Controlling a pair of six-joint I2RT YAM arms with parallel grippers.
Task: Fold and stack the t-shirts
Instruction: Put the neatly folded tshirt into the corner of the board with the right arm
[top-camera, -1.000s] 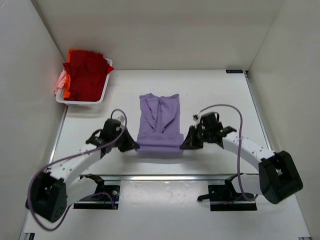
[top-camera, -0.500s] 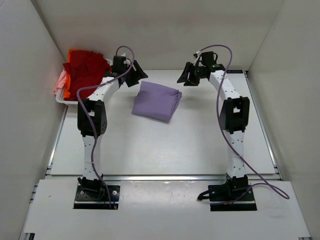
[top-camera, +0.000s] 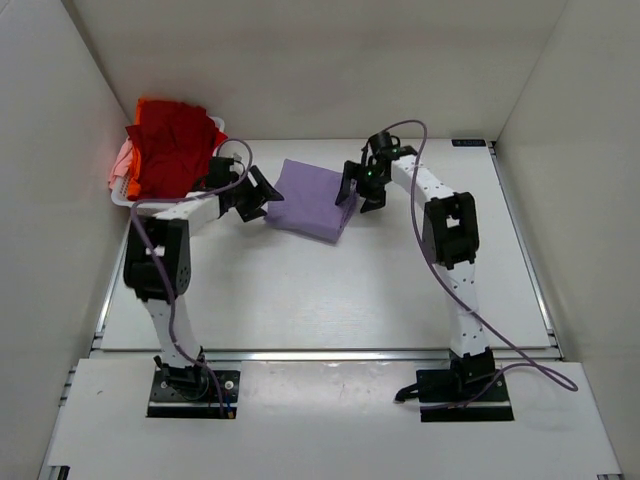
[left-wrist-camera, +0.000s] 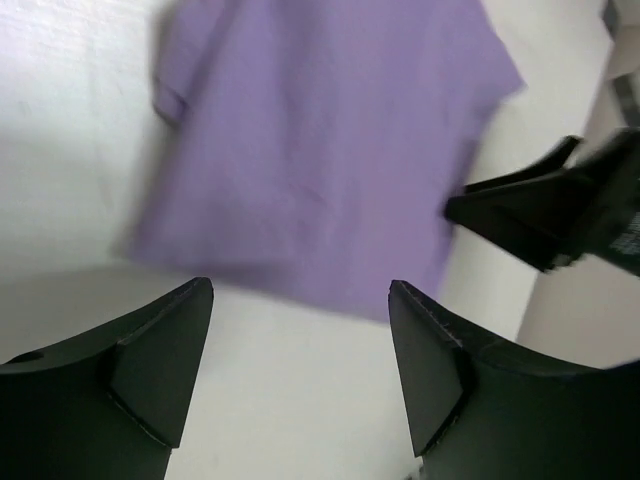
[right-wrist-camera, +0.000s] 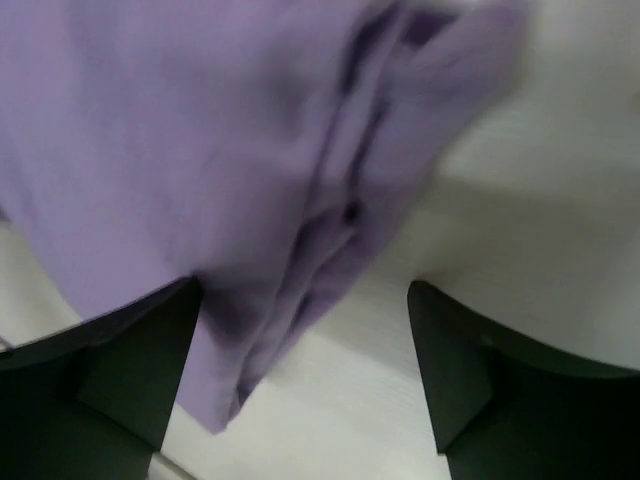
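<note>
Two grippers are hanging open: left gripper (top-camera: 258, 195) and right gripper (top-camera: 352, 190) are flanking the folded lavender t-shirt (top-camera: 312, 200) on the far worktop (top-camera: 300, 290), having just released it; fold apparently done.

Plain lavender t-shirt (top-camera: 312, 198); red, orange and pink t-shirts (top-camera: 172, 142); white basket (top-camera: 160, 205); white table (top-camera: 300, 290)

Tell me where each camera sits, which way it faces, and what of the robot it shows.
Top external: above and behind the bases, facing down on the table; shows left arm, right arm, the lavender t-shirt and basket.
Left wrist: on the left arm, facing down past its open left pincer at the lavender t-shirt; the right pincer shows opposite.
Right wrist: facing down past the open right pincer at the t-shirt's layered edge.
Shared: all three show the lavender t-shirt.
</note>
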